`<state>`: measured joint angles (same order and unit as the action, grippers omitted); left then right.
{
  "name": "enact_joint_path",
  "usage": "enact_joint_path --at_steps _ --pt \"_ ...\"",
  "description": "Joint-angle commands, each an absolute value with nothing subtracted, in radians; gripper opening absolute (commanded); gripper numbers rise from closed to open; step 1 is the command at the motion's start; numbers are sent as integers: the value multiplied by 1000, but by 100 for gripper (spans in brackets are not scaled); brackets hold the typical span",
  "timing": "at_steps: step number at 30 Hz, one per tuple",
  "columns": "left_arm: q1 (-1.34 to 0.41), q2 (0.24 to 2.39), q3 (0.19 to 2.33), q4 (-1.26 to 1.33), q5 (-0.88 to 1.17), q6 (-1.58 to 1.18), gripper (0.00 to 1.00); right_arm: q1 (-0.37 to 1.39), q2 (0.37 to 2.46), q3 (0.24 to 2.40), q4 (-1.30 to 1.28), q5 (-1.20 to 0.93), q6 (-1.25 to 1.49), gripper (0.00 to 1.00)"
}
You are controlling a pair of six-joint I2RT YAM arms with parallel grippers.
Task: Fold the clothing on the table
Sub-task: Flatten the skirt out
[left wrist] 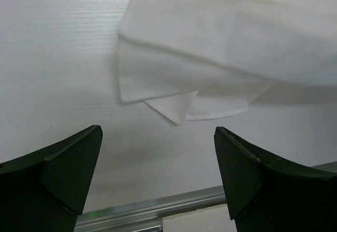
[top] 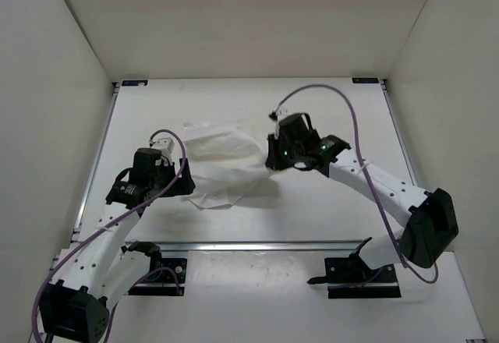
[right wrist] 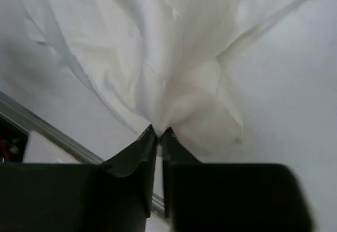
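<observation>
While tight in the right claw (right wrist: 159, 133), clothing (right wrist: 158, 58) just beyond left claw (left wrist: 158, 134)

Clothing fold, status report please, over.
Right gripper shut on the clothing, fabric bunched. Left gripper open, empty, short of the hem. No obstruction seen.

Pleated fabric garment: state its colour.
The soft pleated garment is plain white; best in right wrist view.

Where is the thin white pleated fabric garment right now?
In the top view the thin white pleated garment lies left of centre on the white table, between the open left gripper and the shut right gripper, which pinches its right edge.
</observation>
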<state>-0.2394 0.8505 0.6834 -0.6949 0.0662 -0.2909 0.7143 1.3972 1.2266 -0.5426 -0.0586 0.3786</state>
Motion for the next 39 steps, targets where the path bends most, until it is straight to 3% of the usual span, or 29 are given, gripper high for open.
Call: enact_joint_path --at_steps 1,3,4,7,14,27,35,38,39 --pt "-239 851 675 -675 72 -301 98 747 1333 984 -525 -170 445 12" --pt "-230 870 676 -672 80 -298 98 791 1292 931 -518 -160 414 27" --pt "-238 874 678 -672 74 -293 99 820 1257 910 -522 -117 382 29" --pt "-239 887 675 -672 77 -301 99 847 1197 861 -525 -43 303 22" --pt "-253 877 672 -667 52 -316 99 928 1187 756 -471 61 65 23" --pt "-255 859 661 -650 60 -314 99 1049 1387 765 -313 238 -83 49" --pt "-244 839 654 -640 83 -308 98 1052 1554 773 -249 324 -106 48" --pt "-238 833 650 -634 89 -308 99 1035 1606 794 -233 347 -87 38" --pt "-232 830 649 -632 90 -307 99 1022 1614 810 -235 350 -78 23"
